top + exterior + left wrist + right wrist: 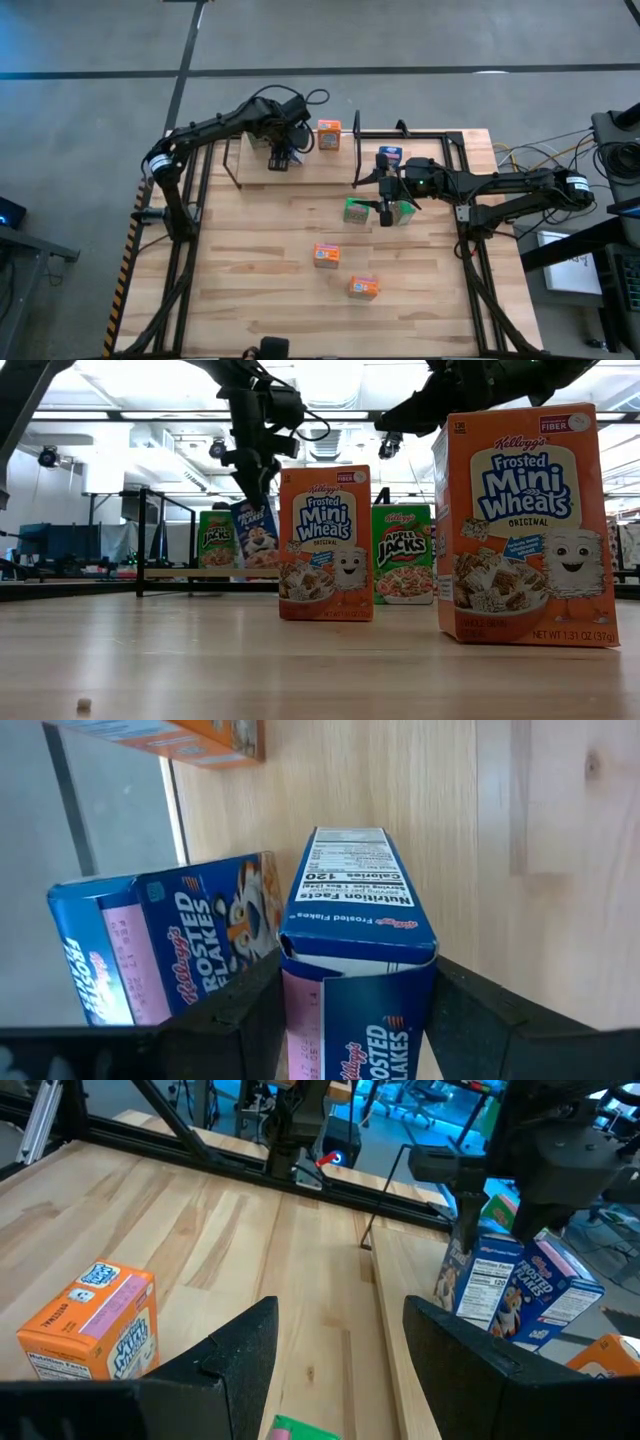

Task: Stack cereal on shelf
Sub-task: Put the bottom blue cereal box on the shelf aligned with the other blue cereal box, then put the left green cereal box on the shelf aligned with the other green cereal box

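You get bright, even light from the ceiling fixtures [330,385], blown out white above the nearest orange cereal box [527,525]. Shadows beside it stay soft, and the wood table [200,660] before it blurs.

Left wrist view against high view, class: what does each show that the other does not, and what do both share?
Only the left wrist view shows the print on the blue Frosted Flakes box held between the left gripper's fingers, and a second blue box leaning beside it.

Only the high view shows the right gripper between two green boxes, two orange boxes lying on the open table, and both arms whole.

Both show the left gripper at the shelf and the orange box on it.
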### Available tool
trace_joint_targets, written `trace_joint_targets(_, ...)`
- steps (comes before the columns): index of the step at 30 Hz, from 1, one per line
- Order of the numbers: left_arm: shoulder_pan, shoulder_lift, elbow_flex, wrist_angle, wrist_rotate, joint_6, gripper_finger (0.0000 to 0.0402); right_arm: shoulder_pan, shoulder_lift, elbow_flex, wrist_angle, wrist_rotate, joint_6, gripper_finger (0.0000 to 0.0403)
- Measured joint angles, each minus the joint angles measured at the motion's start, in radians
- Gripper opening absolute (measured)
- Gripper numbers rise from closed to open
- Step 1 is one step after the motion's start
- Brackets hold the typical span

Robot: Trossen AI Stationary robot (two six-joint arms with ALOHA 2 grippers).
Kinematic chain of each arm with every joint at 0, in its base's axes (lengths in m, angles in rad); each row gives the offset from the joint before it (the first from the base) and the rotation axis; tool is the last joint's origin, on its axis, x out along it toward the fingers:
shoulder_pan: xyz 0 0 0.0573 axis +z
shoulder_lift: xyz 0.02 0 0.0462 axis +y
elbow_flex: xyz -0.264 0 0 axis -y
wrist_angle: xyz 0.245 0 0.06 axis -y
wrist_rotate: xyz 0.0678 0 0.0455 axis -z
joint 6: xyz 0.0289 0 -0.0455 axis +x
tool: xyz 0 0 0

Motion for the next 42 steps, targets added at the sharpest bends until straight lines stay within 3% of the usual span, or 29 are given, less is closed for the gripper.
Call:
trace_joint_targets(13, 0.001, 0.017, 0.0, 0.011, 0.0, -0.049, 0.0187, 0.0, 0.0, 0.0, -0.002, 0.0, 0.0, 0.0206)
trace_joint_targets(28, -0.002, 0.002, 0.04, -0.016, 0.0, -0.048, 0.0242, 0.0, 0.0, 0.0, -0.002, 0.0, 0.006, 0.0206)
trace_joint_targets(36, -0.021, -0.048, 0.167, -0.106, 0.037, -0.101, 0.0233, 0.0, 0.0, 0.0, -0.002, 0.0, 0.007, 0.0206)
trace_joint_targets(42, -0.057, -0.145, 0.122, -0.084, 0.122, -0.131, 0.0201, 0.0, 0.0, 0.0, -0.005, 0.0, 0.008, 0.0206)
